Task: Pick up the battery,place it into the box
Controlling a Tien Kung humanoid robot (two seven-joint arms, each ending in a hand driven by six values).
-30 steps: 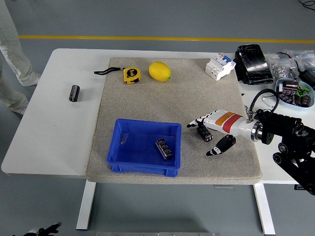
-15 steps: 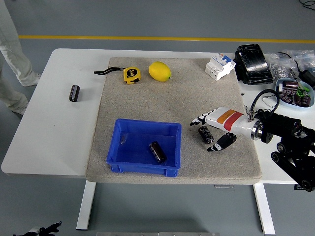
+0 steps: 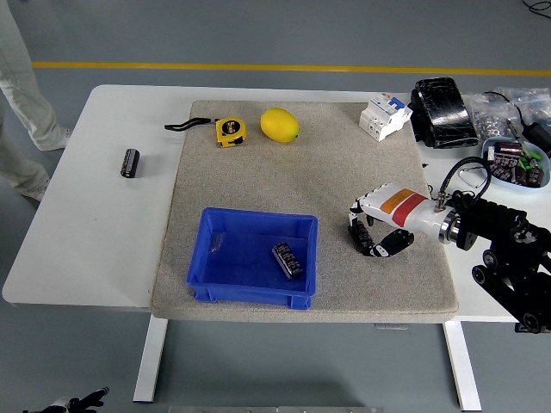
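A black battery (image 3: 362, 238) lies on the grey mat (image 3: 301, 181), right of the blue box (image 3: 250, 296). My right hand (image 3: 367, 234) comes in from the right and its fingers are curled down around this battery, thumb on the near side. The battery still rests on the mat. A second battery (image 3: 287, 260) lies inside the box near its right wall. A third battery (image 3: 130, 162) lies on the bare white table at the far left. My left hand just shows at the bottom left edge.
A yellow tape measure (image 3: 229, 131), a lemon (image 3: 279, 125) and a white breaker (image 3: 384, 115) sit along the mat's far edge. A black pack (image 3: 441, 112) and a bowl of batteries (image 3: 515, 162) stand at the right. A person's legs (image 3: 21, 86) show top left.
My right hand's fingers went from spread beside the battery to curled around it. The battery inside the box shifted slightly.
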